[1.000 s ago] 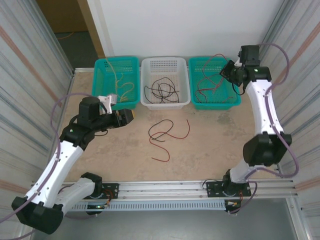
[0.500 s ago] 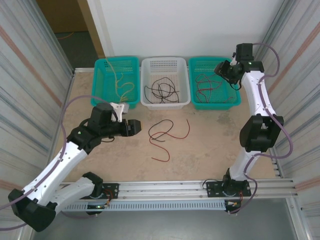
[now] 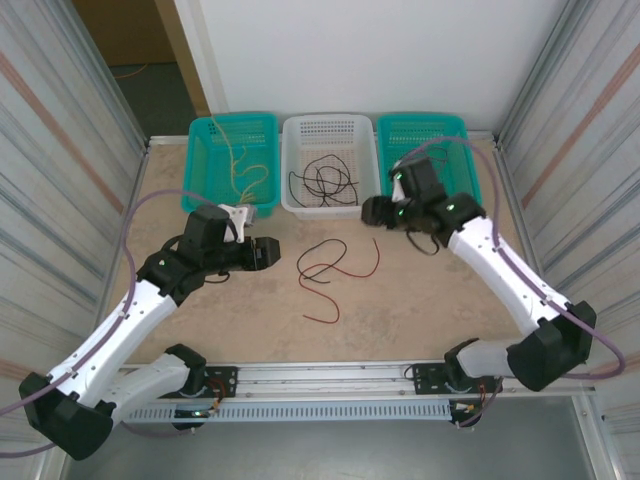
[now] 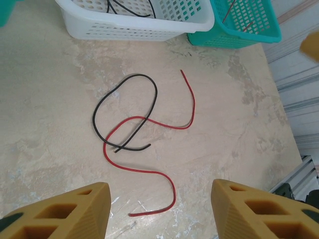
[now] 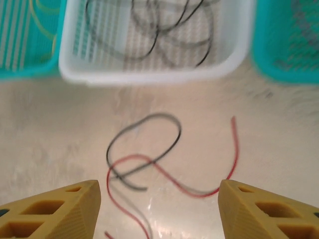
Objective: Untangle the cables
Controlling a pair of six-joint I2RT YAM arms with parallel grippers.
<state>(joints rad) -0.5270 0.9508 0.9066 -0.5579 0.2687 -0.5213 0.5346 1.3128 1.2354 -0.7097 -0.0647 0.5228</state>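
Cables to sort: a thin red wire and a thin black wire.

Top view:
- Both lie crossed on the beige mottled tabletop, mid-frame.
- Above them stands a row of plastic baskets. The white basket holds more black wire, with a teal basket to its left and another to its right.
- Left arm is bent low and reaching right. The left gripper sits just left of the pair.
- Right arm is folded across toward centre. The right gripper is at their upper right, above the table.

Left wrist view:
- The left gripper's yellow fingers are spread wide with nothing between them, looking down on the wires.
- The black wire loops over the red one where they cross.
- The red tail runs free toward lower centre.

Right wrist view (blurred):
- The right gripper's fingers are likewise parted and empty.
- The black loop is mid-frame and a red end is at right.

Handling, my judgement:
- The wires look light, limp and thin, likely to slip from a shallow pinch.
- They lie flat, so the fingertips must close right at the table surface.
- Best hold: a free red end, well clear of the crossing.
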